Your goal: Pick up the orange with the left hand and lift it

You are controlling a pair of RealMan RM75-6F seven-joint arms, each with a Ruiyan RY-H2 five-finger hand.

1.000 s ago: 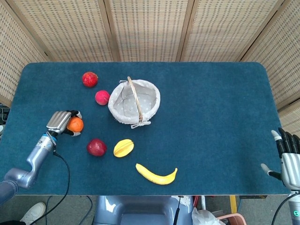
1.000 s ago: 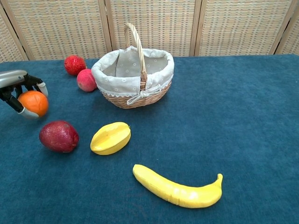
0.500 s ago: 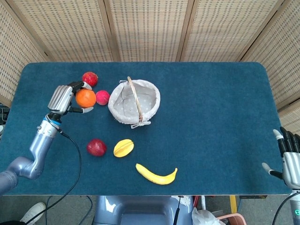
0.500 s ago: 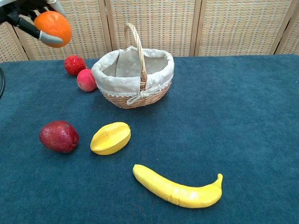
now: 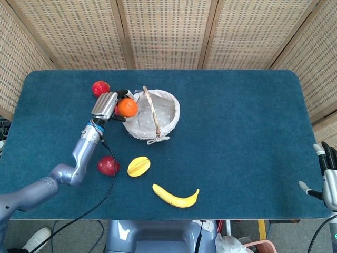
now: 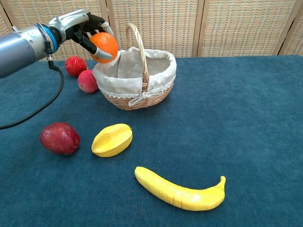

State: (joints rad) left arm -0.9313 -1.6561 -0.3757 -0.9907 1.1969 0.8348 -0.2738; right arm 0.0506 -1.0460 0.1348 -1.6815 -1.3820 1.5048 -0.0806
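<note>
A: Two yellow fruits lie nearest your table's front edge: the banana [image 6: 180, 191] and, behind it, the starfruit [image 6: 112, 139]. What's your right hand [image 5: 329, 179] doing?

B: It's at the front right corner, fingers apart, holding nothing.

A: And farther back?

B: Your left hand [image 6: 81, 29] clasps the orange [image 6: 105, 45], held in the air above the basket's [image 6: 137, 82] left rim.

Left robot hand [image 6: 87, 29] raised, clasping.
</note>
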